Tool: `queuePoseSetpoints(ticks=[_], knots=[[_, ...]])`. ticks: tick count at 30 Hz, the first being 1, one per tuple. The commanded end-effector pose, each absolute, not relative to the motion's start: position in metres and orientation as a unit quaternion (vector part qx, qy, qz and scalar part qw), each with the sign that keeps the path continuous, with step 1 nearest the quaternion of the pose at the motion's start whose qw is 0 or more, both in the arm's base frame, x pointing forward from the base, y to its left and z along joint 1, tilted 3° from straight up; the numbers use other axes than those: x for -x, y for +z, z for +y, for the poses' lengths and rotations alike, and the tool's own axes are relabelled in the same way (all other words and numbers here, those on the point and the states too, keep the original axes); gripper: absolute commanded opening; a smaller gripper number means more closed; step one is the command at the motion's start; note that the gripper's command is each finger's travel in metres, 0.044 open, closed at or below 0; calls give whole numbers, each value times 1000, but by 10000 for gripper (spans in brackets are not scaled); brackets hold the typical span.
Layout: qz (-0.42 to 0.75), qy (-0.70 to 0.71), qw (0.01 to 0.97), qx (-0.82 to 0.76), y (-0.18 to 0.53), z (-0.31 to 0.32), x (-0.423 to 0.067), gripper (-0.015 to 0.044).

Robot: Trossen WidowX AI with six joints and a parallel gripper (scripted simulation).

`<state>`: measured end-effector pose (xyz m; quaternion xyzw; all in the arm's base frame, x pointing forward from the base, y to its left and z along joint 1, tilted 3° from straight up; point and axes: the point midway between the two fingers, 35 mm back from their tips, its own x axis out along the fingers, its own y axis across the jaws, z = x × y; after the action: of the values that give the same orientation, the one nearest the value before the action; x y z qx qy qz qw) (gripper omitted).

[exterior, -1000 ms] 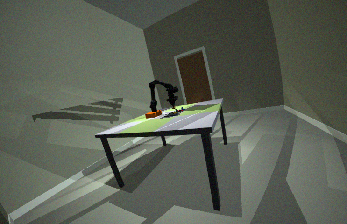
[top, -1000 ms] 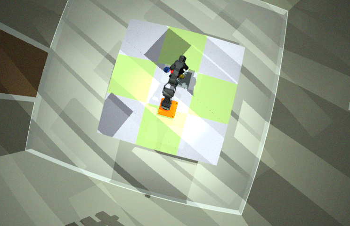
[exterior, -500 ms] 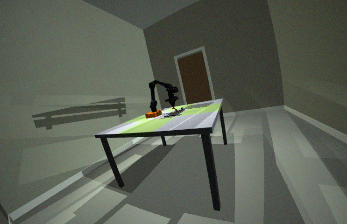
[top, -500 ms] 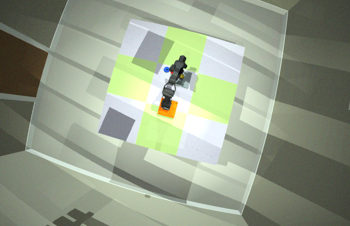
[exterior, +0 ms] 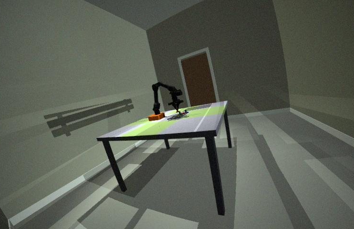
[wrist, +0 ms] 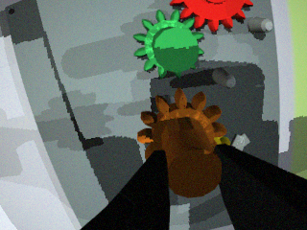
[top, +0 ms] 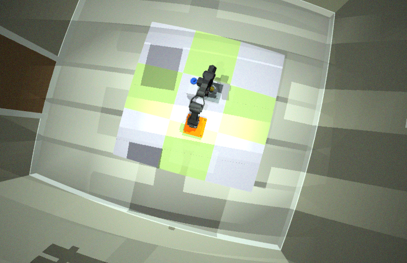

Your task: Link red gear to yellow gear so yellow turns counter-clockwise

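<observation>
1. Gripper [exterior: 177, 109] [wrist: 190, 157]: closed on the orange gear [exterior: 177, 111] [wrist: 184, 136], held over the grey board [top: 213, 98] [exterior: 170, 118] [wrist: 96, 91], partly covering the yellow gear [top: 211, 90] [exterior: 179, 115] [wrist: 222, 141].
2. Green gear [wrist: 175, 45]: beside the red gear [wrist: 213, 11], apparently placed.
3. At least 2 pegs bare.
4. Outstanding, judged: seat orange gear, verify mesh, withdraw.
</observation>
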<state>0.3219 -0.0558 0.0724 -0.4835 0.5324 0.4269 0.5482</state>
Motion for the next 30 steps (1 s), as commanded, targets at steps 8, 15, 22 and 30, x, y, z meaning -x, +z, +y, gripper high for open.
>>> queuePoseSetpoints(ticks=[8,15,22,30], knots=[[546,415,561,463,54,-56,-321,0],[581,366,599,413,44,-56,-322,0],[608,318,630,364,32,-57,-322,0],[605,324,626,370,36,-57,-322,0]])
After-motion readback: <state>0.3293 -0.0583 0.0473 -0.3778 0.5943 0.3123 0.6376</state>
